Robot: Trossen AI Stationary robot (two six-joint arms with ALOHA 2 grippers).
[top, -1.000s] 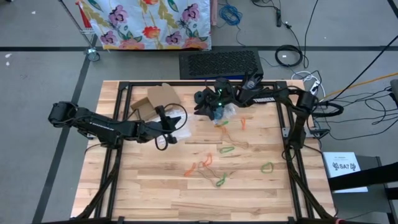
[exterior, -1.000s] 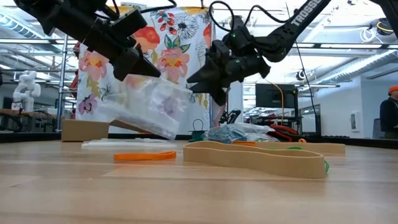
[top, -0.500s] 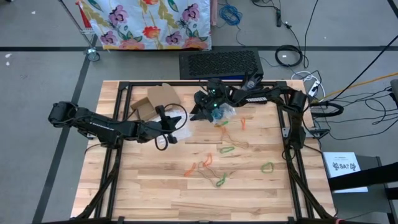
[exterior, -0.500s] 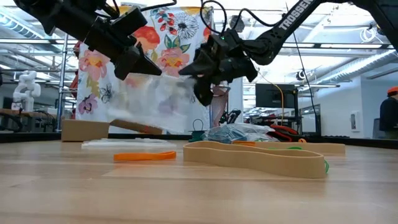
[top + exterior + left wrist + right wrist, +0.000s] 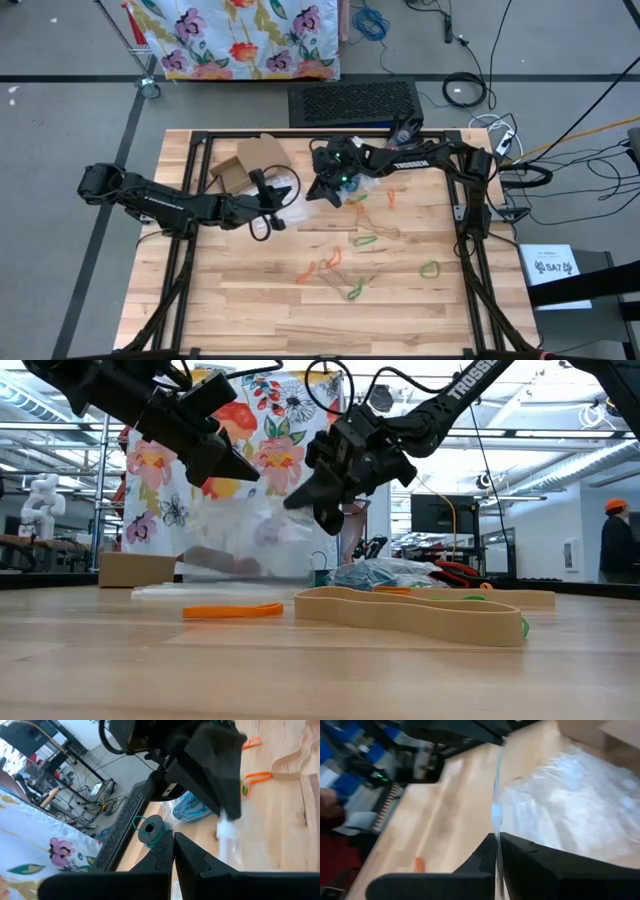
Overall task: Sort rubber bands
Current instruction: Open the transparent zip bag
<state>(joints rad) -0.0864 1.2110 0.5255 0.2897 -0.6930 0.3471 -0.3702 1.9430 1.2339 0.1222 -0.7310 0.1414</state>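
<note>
Bag edges hidden between grippers

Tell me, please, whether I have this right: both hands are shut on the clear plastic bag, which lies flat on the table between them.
Not quite. The left hand and the right hand are indeed shut on the clear plastic bag, but the bag does not lie flat on the table: the low view shows it held up in the air between them, hanging above the wood.

rubber bands, coloured loops, scattered flat
</note>
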